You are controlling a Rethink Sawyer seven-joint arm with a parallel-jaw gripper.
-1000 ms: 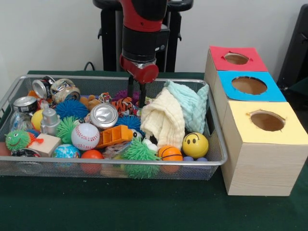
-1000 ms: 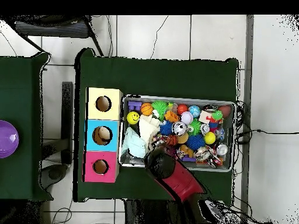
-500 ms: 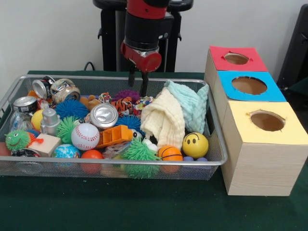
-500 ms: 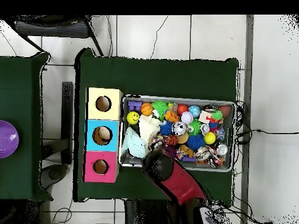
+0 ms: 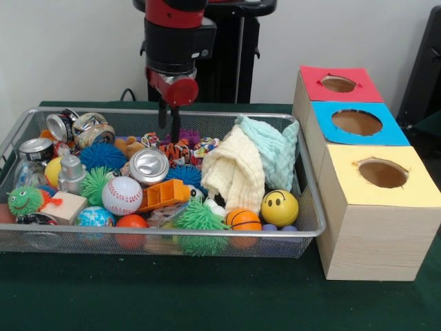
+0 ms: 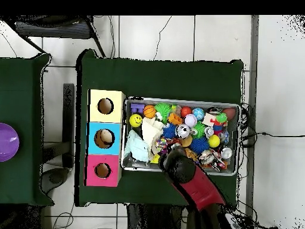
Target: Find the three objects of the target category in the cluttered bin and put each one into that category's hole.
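The wire-mesh bin (image 5: 172,233) lies on the green table, full of clutter; it also shows in the overhead view (image 6: 179,100). My gripper (image 5: 169,131) hangs open and empty over the bin's far side. The orange plush with black stripes (image 5: 178,150) lies just below it, next to a purple spiky ball. The tan-brown plush (image 5: 128,145) lies a little to its left. I cannot make out the yellow duck. The red-bordered hole (image 5: 338,84) tops the farthest box, right of the bin; it also shows in the overhead view (image 6: 102,170). In the overhead view the arm (image 6: 181,167) hides the gripper.
A cream cloth (image 5: 234,172) and a mint cloth (image 5: 272,148) are heaped at the bin's right end. A baseball (image 5: 122,195), a can (image 5: 149,165), spiky balls and a smiley ball (image 5: 279,207) lie around. The blue-bordered hole (image 5: 356,123) and the yellow-bordered hole (image 5: 382,174) are nearer the camera.
In the front view my gripper has risen from among the toys and moved left, from beside the cream cloth to above the striped plush. It holds nothing.
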